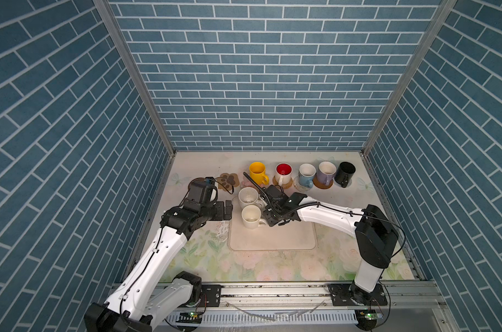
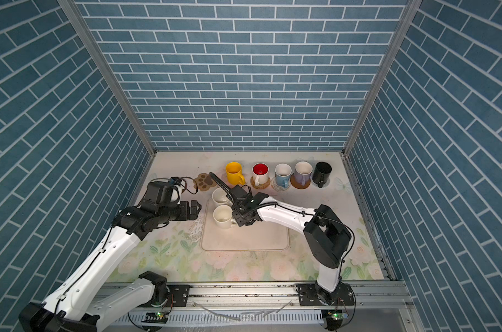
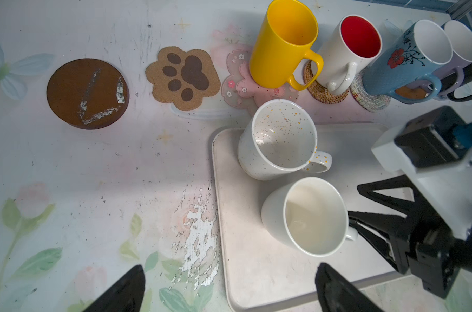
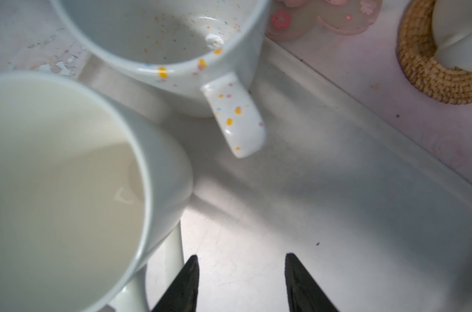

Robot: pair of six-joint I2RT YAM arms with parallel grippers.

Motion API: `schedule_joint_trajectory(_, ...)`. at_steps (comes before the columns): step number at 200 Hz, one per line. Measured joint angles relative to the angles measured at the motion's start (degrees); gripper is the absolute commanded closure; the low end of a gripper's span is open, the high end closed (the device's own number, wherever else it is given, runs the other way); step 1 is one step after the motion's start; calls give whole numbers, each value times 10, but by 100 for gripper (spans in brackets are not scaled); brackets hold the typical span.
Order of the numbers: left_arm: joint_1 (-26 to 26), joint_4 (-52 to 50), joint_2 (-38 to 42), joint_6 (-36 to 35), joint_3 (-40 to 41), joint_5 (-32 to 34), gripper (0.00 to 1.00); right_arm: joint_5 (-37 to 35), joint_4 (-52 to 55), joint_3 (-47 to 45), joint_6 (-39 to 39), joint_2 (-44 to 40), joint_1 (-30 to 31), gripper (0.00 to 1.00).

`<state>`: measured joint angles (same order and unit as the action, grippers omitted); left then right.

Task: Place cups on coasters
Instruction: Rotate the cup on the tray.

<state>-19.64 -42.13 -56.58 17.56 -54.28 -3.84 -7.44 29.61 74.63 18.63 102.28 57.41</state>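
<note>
In a top view, plain mug (image 1: 251, 217) and speckled mug (image 1: 248, 197) sit on the tray (image 1: 287, 238). Left wrist: left end effector (image 3: 229, 270) spread, empty. Right wrist: right end effector (image 4: 240, 259) half spread, nothing gripped, handle (image 4: 172, 254) outside its fingers (image 4: 186, 283) — closing now may shove mugs together

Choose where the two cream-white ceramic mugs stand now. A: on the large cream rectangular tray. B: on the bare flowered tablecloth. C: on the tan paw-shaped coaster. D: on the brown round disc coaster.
A: the speckled cream-white mug and the plain cream-white mug both stand upright on the large cream rectangular tray.
</note>
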Motion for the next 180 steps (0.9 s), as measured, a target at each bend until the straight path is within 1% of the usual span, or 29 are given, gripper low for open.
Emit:
schedule_joint_trajectory(67,0,0,0,0,0,4,1,-12,-25,-5,32,-5,60,48)
schedule_joint_trajectory(131,-5,0,-8,3,0,8,1,-17,-60,-17,51,-9,74,50)
schedule_joint_trajectory(151,-28,0,-16,10,0,23,2,-25,-73,-46,52,-26,72,50)
schedule_joint_trajectory(164,-56,-1,-21,16,0,41,4,-29,-79,-66,53,-45,68,51)
schedule_joint_trajectory(180,-91,-4,-31,30,0,58,9,-31,-86,-89,56,-79,61,51)
